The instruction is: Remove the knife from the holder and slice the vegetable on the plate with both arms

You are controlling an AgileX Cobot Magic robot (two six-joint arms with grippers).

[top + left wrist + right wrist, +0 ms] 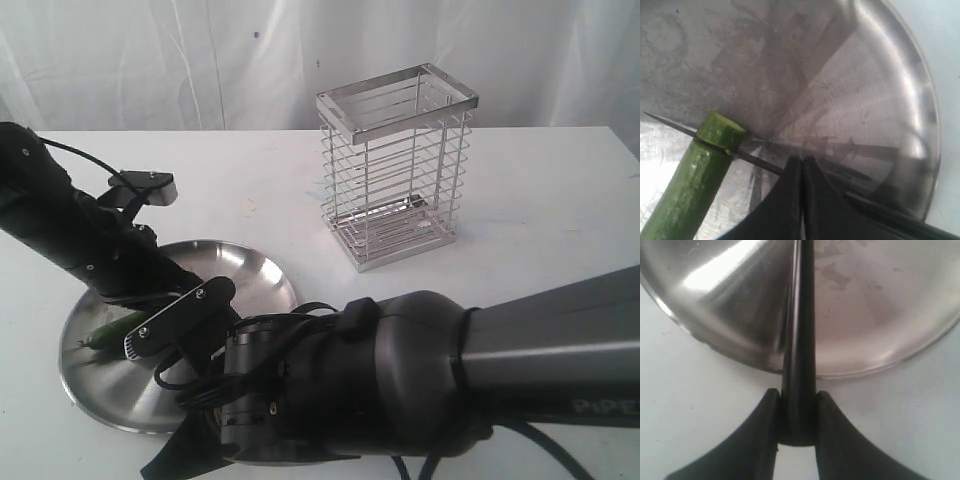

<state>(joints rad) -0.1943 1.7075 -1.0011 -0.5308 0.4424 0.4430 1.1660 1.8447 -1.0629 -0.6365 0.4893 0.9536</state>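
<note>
**Knife set across the vegetable's end: slicing step, judged under way**

Nearest, lower right of the exterior frame: right arm, a bulky matte dark-grey casing. The right fingers are set narrow and clamped on the knife's smooth black handle. The handle runs straight out over the plate rim.

Next, lower left: plate, round, shallow, shiny steel with many scuffs. The vegetable lies on it, a dark-green cylinder with dull skin and a flat, pale cut end. The slim dark blade meets it just behind that end, and the point sticks out past it. The left fingers are pressed together and seem to hold the blade. Their tips sit just beside the vegetable, not on it.

Farthest, upper middle: holder, upright on the white counter. It is a box of horizontal silver wires under a flat rim.

Risks, as judged:
- Nothing pins the vegetable. A round body on slick steel could roll or skid under the blade, giving a slanted slice or a miss.
- The blade could skate onto the plate.
- The handle is slim and could twist in the pinch.
</note>
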